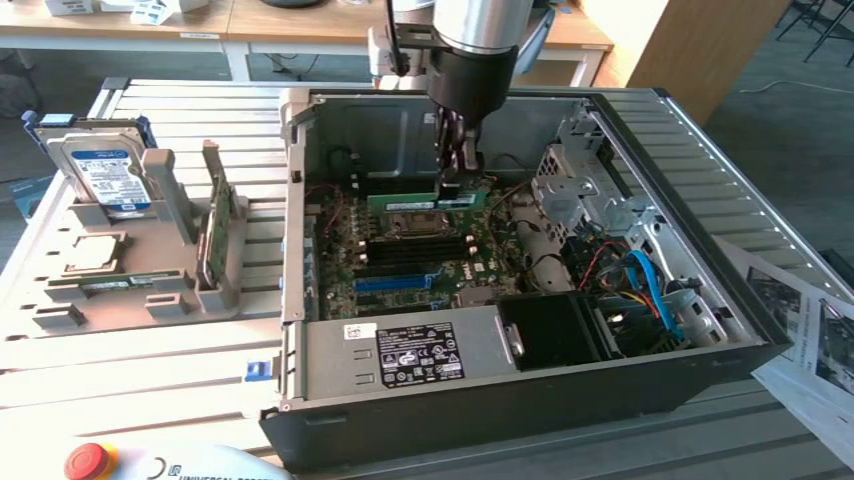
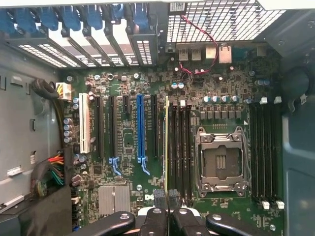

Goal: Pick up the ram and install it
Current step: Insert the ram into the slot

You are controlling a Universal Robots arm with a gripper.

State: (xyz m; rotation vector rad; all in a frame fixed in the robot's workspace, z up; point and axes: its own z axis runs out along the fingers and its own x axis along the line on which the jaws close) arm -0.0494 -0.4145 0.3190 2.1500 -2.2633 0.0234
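Note:
My gripper [image 1: 451, 188] reaches down into the open computer case [image 1: 300, 200] and is shut on the ram [image 1: 416, 200], a narrow green stick held level above the motherboard [image 1: 340, 260]. In the wrist view the ram [image 2: 166, 142] appears edge-on as a thin line running away from my gripper [image 2: 167, 216]. It lines up along the black memory slots [image 2: 181, 147] on the side away from the CPU socket [image 2: 220, 162]. I cannot tell whether its lower edge touches a slot.
Case walls, a drive cage [image 1: 581, 190] and the power supply [image 1: 400, 355] ring the board. Blue cables [image 1: 647, 280] lie at the exterior view's right. A grey tray [image 1: 180, 295] outside the case holds a hard drive [image 1: 114, 170] and an upright green card [image 1: 214, 225]. Papers [image 1: 814, 330] lie beside the case.

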